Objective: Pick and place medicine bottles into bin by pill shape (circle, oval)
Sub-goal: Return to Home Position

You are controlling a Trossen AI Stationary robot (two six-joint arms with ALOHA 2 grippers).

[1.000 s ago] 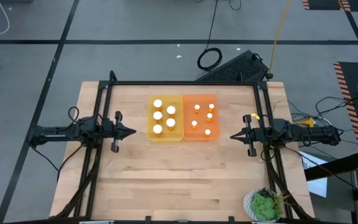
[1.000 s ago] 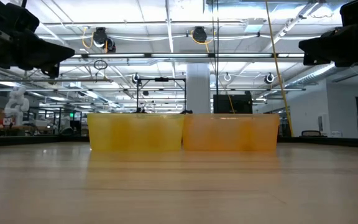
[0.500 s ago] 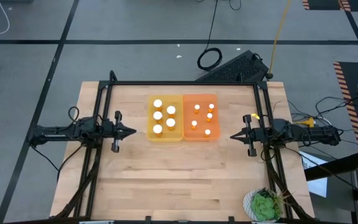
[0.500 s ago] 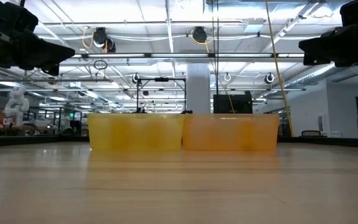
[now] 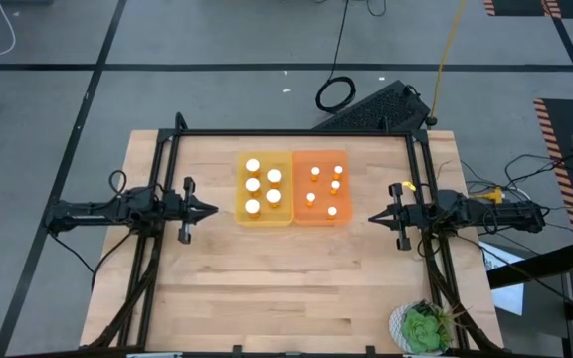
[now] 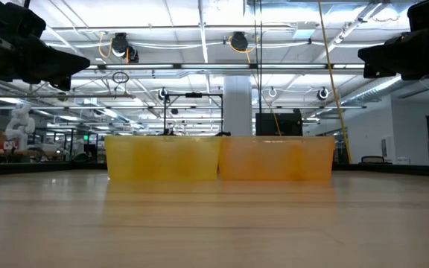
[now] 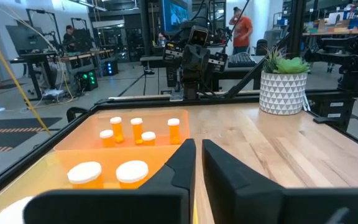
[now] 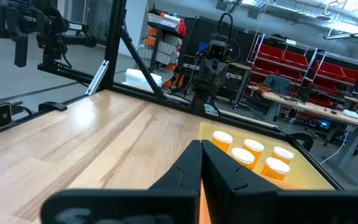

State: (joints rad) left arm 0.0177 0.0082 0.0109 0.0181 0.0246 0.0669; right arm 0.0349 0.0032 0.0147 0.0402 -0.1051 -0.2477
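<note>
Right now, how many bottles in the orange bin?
5, all upright in the orange bin: bottles at and. None look hidden from above.

Yellow bin (image 5: 264, 215); orange bin (image 5: 320, 217); amber bottles (image 7: 174, 131) with white caps; pale wood table (image 5: 286, 288); green plant (image 5: 426, 329) in white triangle-patterned pot (image 7: 281, 93).

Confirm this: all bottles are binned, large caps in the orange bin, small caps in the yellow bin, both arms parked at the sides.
Swapped. The high view shows large-capped bottles in the yellow bin, small-capped bottles in the orange bin. The rest stands.
</note>
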